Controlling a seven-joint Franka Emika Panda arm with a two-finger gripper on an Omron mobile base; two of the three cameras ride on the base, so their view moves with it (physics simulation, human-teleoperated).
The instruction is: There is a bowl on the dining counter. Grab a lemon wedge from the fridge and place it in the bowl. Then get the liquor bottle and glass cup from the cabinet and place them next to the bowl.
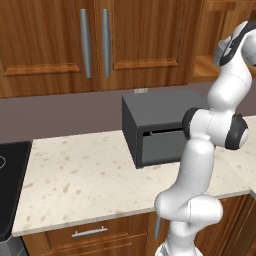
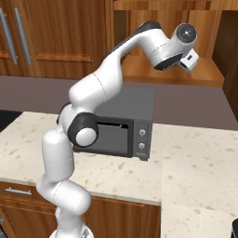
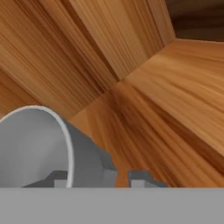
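Note:
The glass cup (image 3: pixel 39 148), a pale grey tumbler, lies large at the lower left of the hand view, on the wooden shelf of the cabinet (image 3: pixel 175 87). My gripper (image 3: pixel 99 179) straddles the cup's wall: one fingertip (image 3: pixel 60 178) sits inside the rim, the other just outside. A thin strip of wood shows between the outer fingertip and the cup, so the jaws stand narrowed but open. In the right base view my hand reaches into the open cabinet (image 2: pixel 176 74) above the counter. The bowl, the lemon wedge, the liquor bottle and the fridge are out of view.
A dark grey microwave (image 1: pixel 160 130) (image 2: pixel 125 121) stands on the beige speckled counter (image 1: pixel 85 175) under my raised arm. Closed cabinet doors with grey bar handles (image 1: pixel 95 42) hang to the left. A black cooktop (image 1: pixel 10 185) sits at the counter's left end.

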